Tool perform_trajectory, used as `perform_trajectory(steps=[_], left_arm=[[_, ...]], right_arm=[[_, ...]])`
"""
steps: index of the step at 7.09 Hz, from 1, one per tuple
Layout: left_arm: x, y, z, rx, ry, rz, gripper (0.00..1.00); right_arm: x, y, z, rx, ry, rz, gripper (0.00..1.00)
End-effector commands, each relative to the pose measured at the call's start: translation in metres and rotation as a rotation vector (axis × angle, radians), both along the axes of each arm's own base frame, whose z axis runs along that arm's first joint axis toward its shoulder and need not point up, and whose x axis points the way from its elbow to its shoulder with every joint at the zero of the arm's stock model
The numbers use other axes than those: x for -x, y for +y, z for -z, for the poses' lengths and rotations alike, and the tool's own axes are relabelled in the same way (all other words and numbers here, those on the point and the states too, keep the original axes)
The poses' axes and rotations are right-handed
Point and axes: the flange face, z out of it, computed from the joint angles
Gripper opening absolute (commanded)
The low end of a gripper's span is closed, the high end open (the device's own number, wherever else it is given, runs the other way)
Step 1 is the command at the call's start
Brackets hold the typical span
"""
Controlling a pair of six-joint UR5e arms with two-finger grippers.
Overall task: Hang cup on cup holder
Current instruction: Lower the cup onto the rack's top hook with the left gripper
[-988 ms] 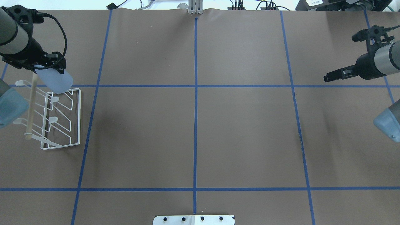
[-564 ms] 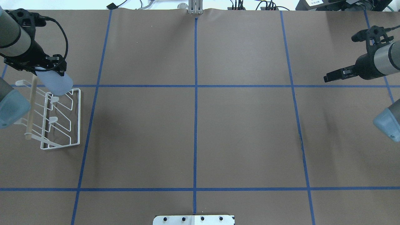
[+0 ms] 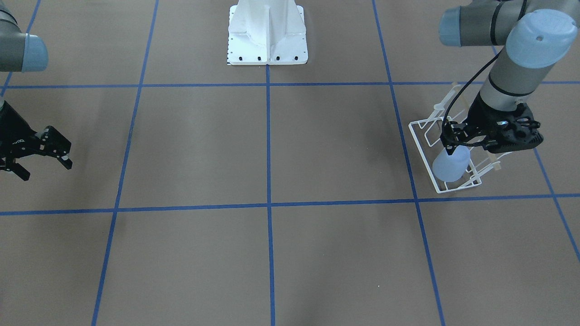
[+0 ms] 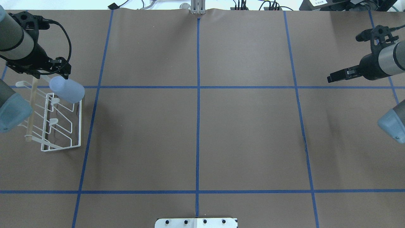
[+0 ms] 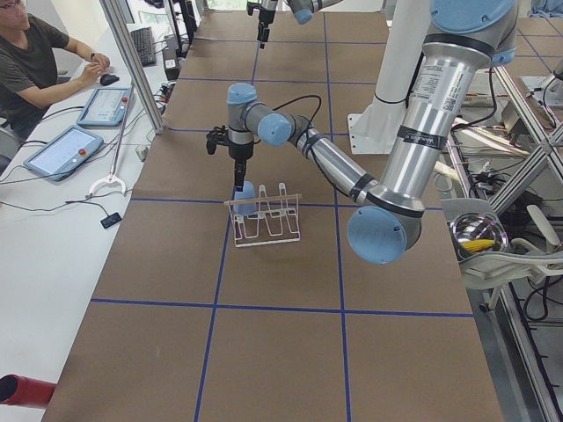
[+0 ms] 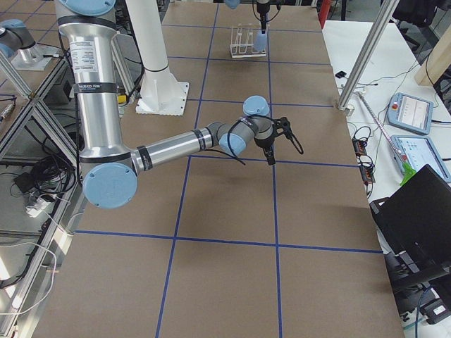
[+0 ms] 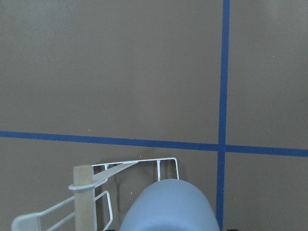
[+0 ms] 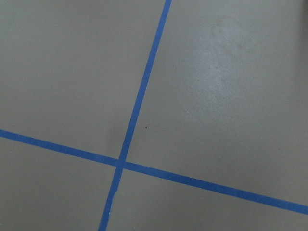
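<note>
The cup (image 4: 67, 89) leans tilted at the cup holder's (image 4: 80, 126) far corner, closed end up, just under the left end effector (image 4: 57, 72). That end effector no longer pinches it. We judge the cup light, stiff and slick, so we would grip its side walls. Thin wires crowd it, and room opens toward the mid-counter (image 4: 246, 139). The right end effector (image 3: 45, 170) hangs spread, well apart.

The left pincer (image 3: 452, 146) points down, its jaws opening; the right pincer (image 3: 47, 172) hovers with jaws spread open.
</note>
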Motion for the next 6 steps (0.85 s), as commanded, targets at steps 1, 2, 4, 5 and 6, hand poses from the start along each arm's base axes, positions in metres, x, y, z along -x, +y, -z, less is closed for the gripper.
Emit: perform_trajectory(steps=[1,2,4,5,6], left_arm=[[0.025,0.013,0.015,-0.028,0.019,0.023,0.98],[0.067,0.011,0.008,-0.012,0.032,0.071,0.98],[0.156,0.021,-0.06,-0.03,0.003,-0.046,0.98],[0.182,0.025,-0.077,-0.058,0.017,-0.102,0.98],[0.187,0.026,-0.08,-0.056,0.018,-0.116,0.98]], right_arm=[[-0.02,-0.009,-0.002,0.009,0.006,-0.03,1.0],[-0.033,-0.016,0.003,0.009,0.003,-0.058,1.0],[-0.091,-0.032,-0.026,0.131,0.136,-0.087,1.0],[-0.127,-0.037,-0.038,0.173,0.194,-0.069,1.0],[-0.146,-0.041,-0.044,0.242,0.21,-0.077,1.0]])
